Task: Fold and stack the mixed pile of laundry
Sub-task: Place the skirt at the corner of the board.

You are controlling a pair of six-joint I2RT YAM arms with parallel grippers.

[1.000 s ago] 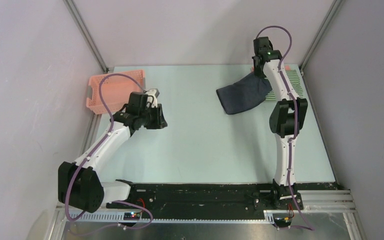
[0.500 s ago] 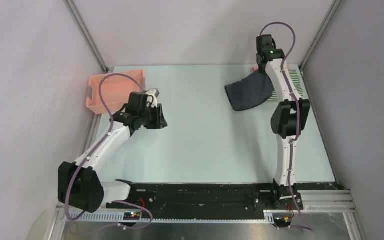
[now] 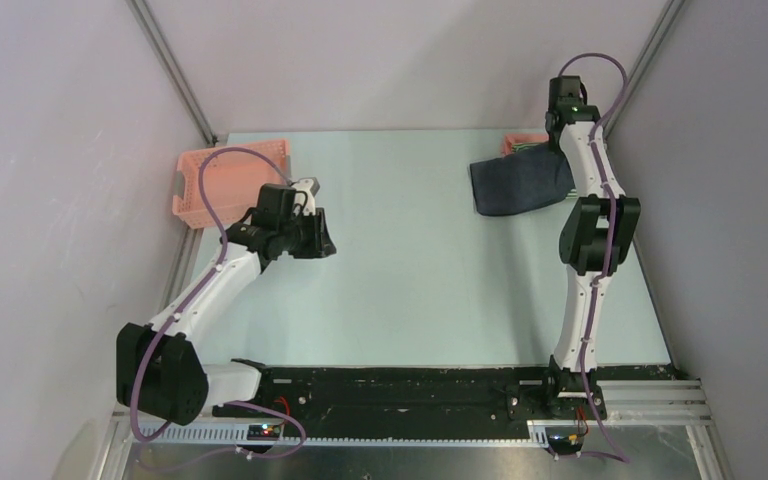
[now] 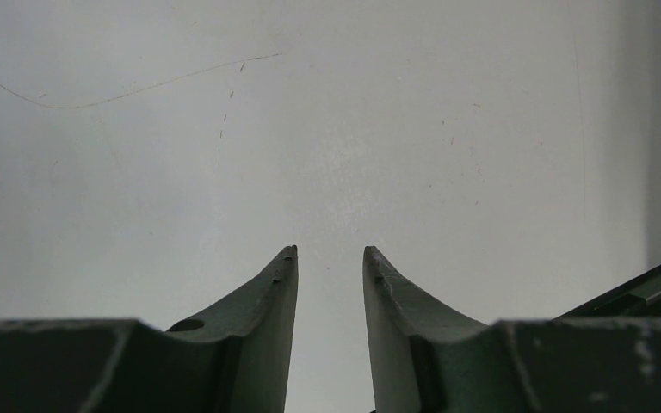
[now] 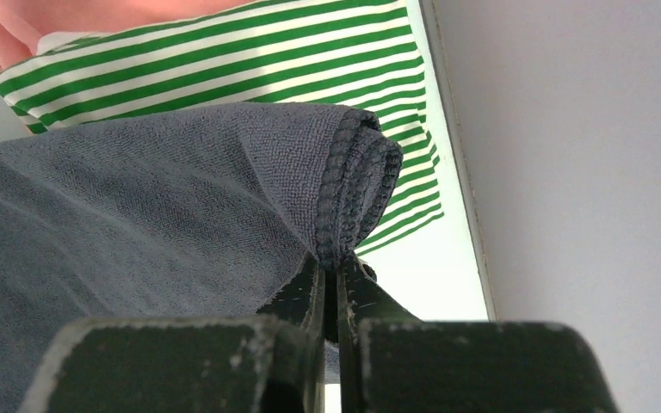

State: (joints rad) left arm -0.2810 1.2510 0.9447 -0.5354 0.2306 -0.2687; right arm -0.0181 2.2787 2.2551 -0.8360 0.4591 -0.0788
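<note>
Left gripper (image 3: 312, 240) hangs over bare table (image 3: 410, 290) just near and right of the pink lattice basket (image 3: 200, 200). Its wrist view shows the fingers (image 4: 280, 284) parted by a narrow gap with nothing between them.

Further right, toward the far right corner, the dark navy-grey garment (image 3: 515, 185) drapes from the right gripper (image 5: 334, 274). That gripper's jaws are pressed together on a rolled, stitched hem of the cloth, which bunches into a thick fold just above the fingertips. Under and beyond the cloth lies the green-and-white striped garment (image 5: 224, 60), flat against the right edge of the table. The salmon-pink shirt (image 5: 95, 13) shows at its far side, and only a sliver of it is visible from above (image 3: 518, 140).

All three pieces look light and limp. The navy one has a terry-like pile, so it should grip well but sag and swing from a single pinch. A hem or corner is probably the best hold, since the doubled seam gives the fingers something firm. The striped fabric looks thinner and smoother, and it may slide or wrinkle if taken mid-panel. A fold would go more neatly with a second corner pinched by the free arm.
</note>
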